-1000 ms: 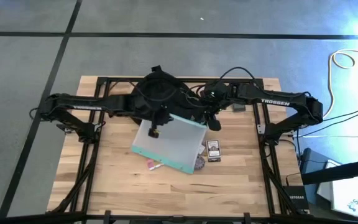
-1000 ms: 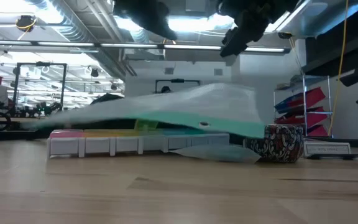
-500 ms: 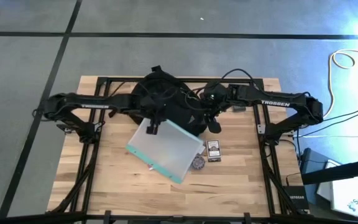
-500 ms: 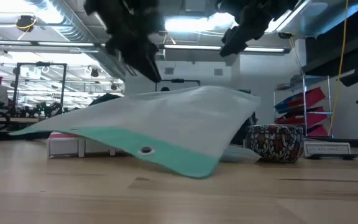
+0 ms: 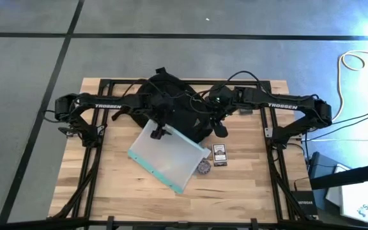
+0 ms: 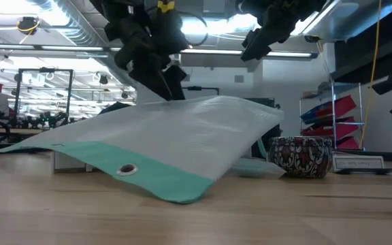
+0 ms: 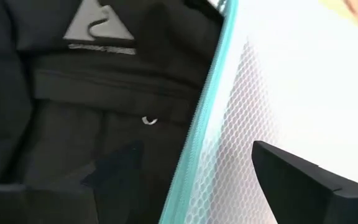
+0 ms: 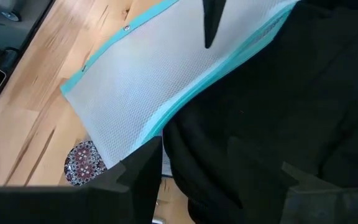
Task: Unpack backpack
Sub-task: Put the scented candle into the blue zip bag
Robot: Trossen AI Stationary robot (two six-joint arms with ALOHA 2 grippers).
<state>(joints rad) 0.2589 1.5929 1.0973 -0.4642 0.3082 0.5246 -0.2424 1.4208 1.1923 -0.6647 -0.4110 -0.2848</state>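
Our left gripper (image 5: 159, 132) now stands with its fingers spread above the near-backpack edge of the translucent teal-edged pouch (image 5: 166, 158). A second ago those fingers were clamped on the pouch and carrying it lifted and flatter. It has since swung round and sagged, its far corner resting on the table (image 5: 107, 185) towards the middle. We judge the pouch released or very nearly so: one more item is out of the backpack (image 5: 174, 105), which sits against the table's back edge, around its middle. Our right gripper (image 5: 220, 125) hangs half open over the backpack's right flank, gripping nothing we can see. A patterned round tin (image 5: 204, 167) lies just beside the pouch's right corner.
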